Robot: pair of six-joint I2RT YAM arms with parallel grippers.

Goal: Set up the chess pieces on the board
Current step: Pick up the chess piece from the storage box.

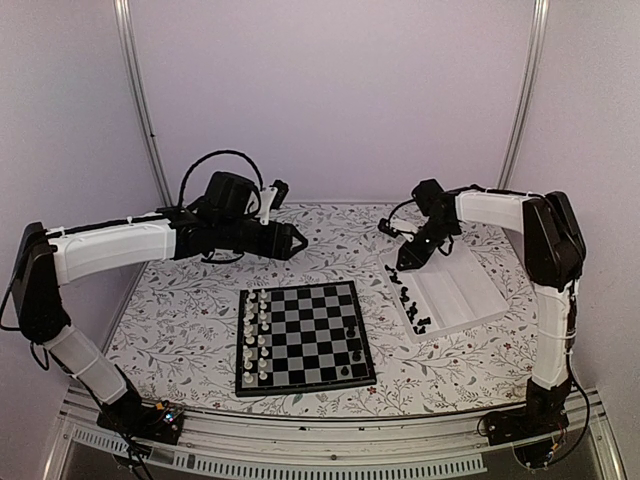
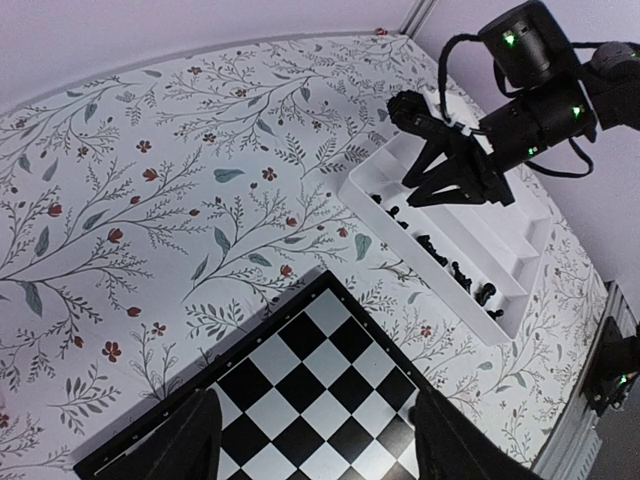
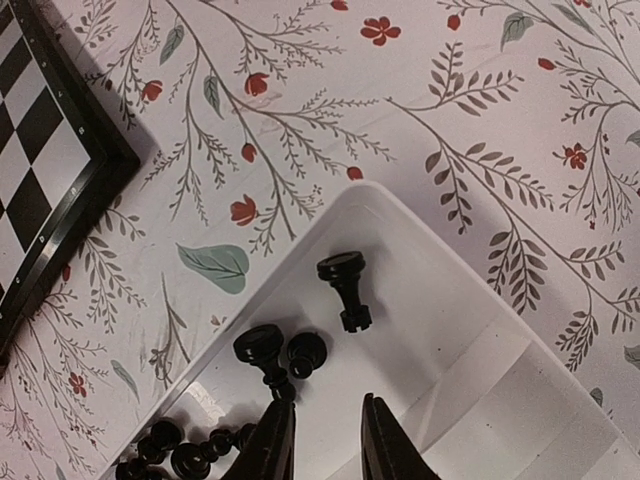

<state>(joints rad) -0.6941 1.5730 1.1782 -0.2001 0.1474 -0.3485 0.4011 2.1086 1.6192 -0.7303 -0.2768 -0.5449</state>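
Lying toward the bottom centre of the overhead view, just beyond the arm bases, the board (image 1: pixel 310 342) sits flat on the flower-patterned worktop (image 1: pixel 180 320). White chessmen (image 1: pixel 255 335) stand in two columns along its left side, while only a few black chess pieces (image 1: pixel 352 327) stand along its right edge. To the right of the board and a little farther back lies a white ridged tray (image 1: pixel 470 290), set at an angle and apart from the board. Most of the black chess pieces sit loose in the compartment along its left wall, strung from the near end toward the far corner. In the right wrist view one of them sits alone near the tray's rounded corner, two more lie just below it, and a cluster gathers at the lower left of the frame. The right fingers (image 3: pixel 272 445) hang over that far end of the tray, a narrow gap between them with only white tray showing through, gripping nothing. Slightly farther back, left of centre, the left fingers (image 2: pixel 195 440) hover above the worktop by the board's far edge, spread wide and empty, the board's corner showing between them in the left wrist view.
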